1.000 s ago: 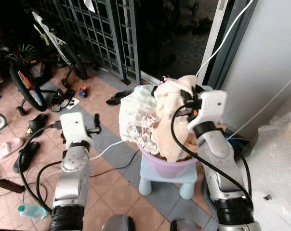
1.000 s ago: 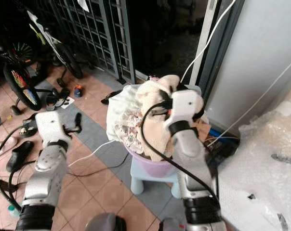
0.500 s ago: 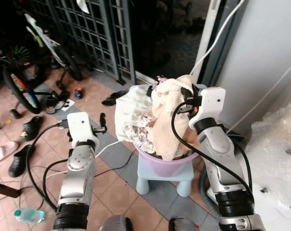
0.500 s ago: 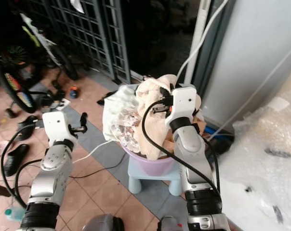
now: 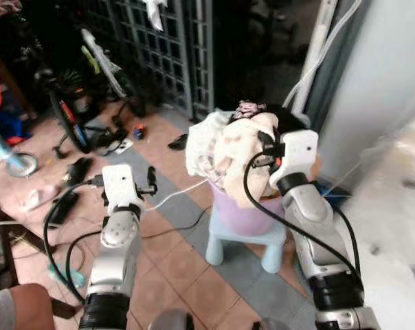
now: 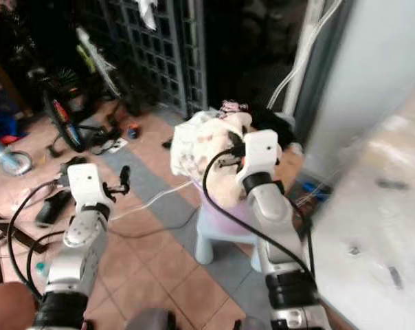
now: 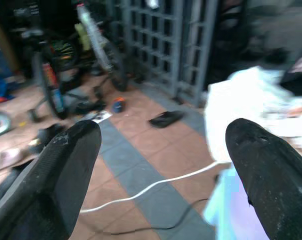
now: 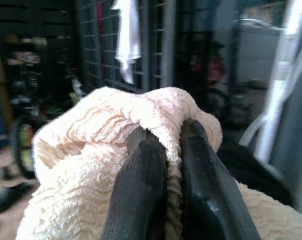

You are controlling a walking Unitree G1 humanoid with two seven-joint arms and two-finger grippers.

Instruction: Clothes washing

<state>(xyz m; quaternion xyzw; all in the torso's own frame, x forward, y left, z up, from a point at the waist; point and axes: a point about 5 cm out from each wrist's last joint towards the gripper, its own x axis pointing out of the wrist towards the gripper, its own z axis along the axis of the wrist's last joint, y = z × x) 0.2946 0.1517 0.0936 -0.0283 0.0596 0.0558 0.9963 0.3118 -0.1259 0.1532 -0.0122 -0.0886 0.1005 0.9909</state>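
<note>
A purple tub heaped with clothes stands on a pale blue stool on the tiled floor, close to a grey wall. The right gripper is at the top of the heap, its two black fingers pressed together on a fold of a cream towel. A white floral cloth hangs over the tub's left side, and a dark garment lies at the back.

The left gripper is raised over the floor to the left of the tub, well apart from it, fingers spread wide and holding nothing.

A white cable runs across the floor between the left arm and the stool. Behind are a metal grille, a bicycle, and scattered sandals. A person's knee shows at the lower left. White hoses rise beside the dark doorway behind the tub.
</note>
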